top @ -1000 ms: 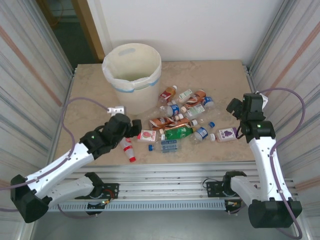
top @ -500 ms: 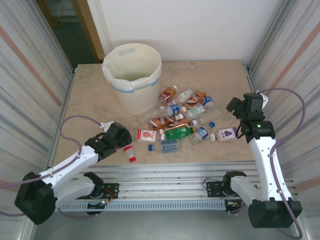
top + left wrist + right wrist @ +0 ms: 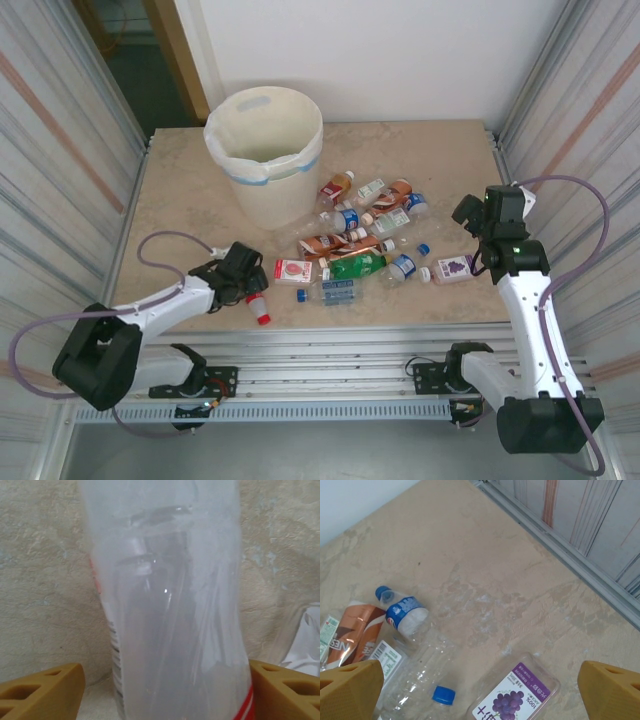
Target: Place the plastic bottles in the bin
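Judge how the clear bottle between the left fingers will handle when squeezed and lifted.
The clear bottle looks empty, so probably light. Its thin, creased wall may buckle under the fingers. Round-bodied, it could roll if nudged.

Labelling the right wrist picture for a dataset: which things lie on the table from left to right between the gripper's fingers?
crushed brown-labelled plastic bottle → clear plastic bottle with blue cap and blue label → another clear bottle with blue cap → flattened clear bottle with purple grape label
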{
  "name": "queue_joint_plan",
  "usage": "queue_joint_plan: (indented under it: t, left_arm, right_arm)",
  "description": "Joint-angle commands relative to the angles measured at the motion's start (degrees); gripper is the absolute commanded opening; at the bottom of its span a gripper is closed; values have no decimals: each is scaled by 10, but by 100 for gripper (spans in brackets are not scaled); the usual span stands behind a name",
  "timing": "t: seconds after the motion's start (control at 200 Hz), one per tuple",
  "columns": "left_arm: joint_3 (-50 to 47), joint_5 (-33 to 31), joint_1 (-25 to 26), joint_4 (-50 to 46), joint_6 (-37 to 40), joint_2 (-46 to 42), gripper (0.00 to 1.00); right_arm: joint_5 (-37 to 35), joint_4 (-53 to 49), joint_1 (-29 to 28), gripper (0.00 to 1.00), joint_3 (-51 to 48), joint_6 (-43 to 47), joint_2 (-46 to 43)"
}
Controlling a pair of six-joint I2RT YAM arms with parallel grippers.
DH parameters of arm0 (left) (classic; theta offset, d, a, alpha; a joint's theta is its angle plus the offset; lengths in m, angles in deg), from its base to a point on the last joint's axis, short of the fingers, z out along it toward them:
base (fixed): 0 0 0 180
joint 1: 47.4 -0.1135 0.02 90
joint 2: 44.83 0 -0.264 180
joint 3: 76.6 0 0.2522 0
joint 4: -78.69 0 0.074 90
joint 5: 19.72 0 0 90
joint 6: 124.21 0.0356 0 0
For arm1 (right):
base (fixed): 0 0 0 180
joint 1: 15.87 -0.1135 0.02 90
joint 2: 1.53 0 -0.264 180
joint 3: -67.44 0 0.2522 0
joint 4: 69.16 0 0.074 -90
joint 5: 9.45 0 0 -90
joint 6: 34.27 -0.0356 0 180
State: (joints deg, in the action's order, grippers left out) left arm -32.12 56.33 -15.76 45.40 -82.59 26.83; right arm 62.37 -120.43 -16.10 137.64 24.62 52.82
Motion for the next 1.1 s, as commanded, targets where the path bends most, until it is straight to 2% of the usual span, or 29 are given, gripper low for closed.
queue_joint_plan:
  t: [0.0, 0.11, 0.276, 0.541, 0.937, 1.097]
  left_arm:
    - [-1, 1, -8, 8, -14, 17, 77]
    - [-6, 2, -12, 12, -18, 30, 71]
    - [-14, 4, -16, 19, -24, 35, 56]
    - [-15, 2, -24, 4, -20, -29, 42]
    - [66, -43, -32, -107, 58, -252, 39]
    - [117, -50, -32, -119, 99, -311, 39]
  right_arm:
    - [0, 9, 4, 98, -7, -13, 2]
    - [3, 12, 3, 98, -8, -13, 4]
    - [5, 13, 3, 98, -4, -13, 10]
    - [14, 23, 4, 98, 2, -17, 12]
    - [30, 38, 3, 98, 4, -25, 17]
    - [33, 39, 3, 98, 0, -28, 15]
